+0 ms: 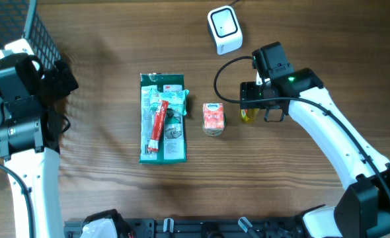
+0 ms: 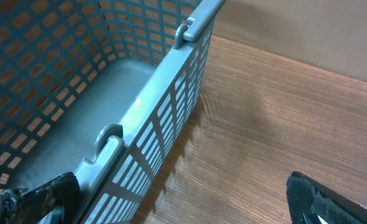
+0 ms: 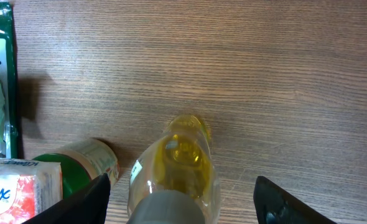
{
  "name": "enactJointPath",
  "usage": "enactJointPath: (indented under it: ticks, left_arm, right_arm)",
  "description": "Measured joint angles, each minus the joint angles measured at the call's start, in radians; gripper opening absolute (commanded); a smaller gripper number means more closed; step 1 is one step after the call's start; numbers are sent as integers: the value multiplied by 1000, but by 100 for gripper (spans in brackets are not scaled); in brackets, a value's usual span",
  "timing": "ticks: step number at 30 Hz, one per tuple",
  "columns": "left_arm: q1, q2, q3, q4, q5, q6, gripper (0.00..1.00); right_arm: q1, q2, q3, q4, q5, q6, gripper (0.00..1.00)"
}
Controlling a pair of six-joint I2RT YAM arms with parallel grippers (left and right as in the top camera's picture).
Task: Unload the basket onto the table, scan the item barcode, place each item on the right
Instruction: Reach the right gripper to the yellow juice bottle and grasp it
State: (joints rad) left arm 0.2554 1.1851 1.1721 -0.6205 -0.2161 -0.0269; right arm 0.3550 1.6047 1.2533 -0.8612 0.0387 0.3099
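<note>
The right gripper [image 3: 182,182] hangs with its jaws spread to either side of a small bottle of yellow liquid [image 3: 182,146] on the wooden table [image 3: 264,74]. Bare wood shows between each dark finger [image 3: 87,202] and the bottle, so nothing is gripped. The bottle sits midway between the fingers. Its long axis runs in line with them, grey cap toward the wrist and rounded yellow end pointing away. Whether it stands or lies cannot be told.

Just outside the finger at the left of the wrist view are a Kleenex tissue pack [image 3: 18,186] and a green-and-white can [image 3: 87,162]. Farther off on that side lies a green packet [image 1: 162,119]. The white barcode scanner [image 1: 223,30] stands well apart from the claw, behind its wrist in the overhead view.

Far across the table, the left gripper [image 2: 183,202] is spread wide and holds nothing, astride the rim of a blue mesh basket [image 2: 165,118].
</note>
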Motion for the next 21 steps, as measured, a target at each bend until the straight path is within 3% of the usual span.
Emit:
enactJointPath:
  ticks: [21]
  left_arm:
    - [0,0,0,0,0,0,100]
  right_arm:
    - [0,0,-70,73,0,0,64]
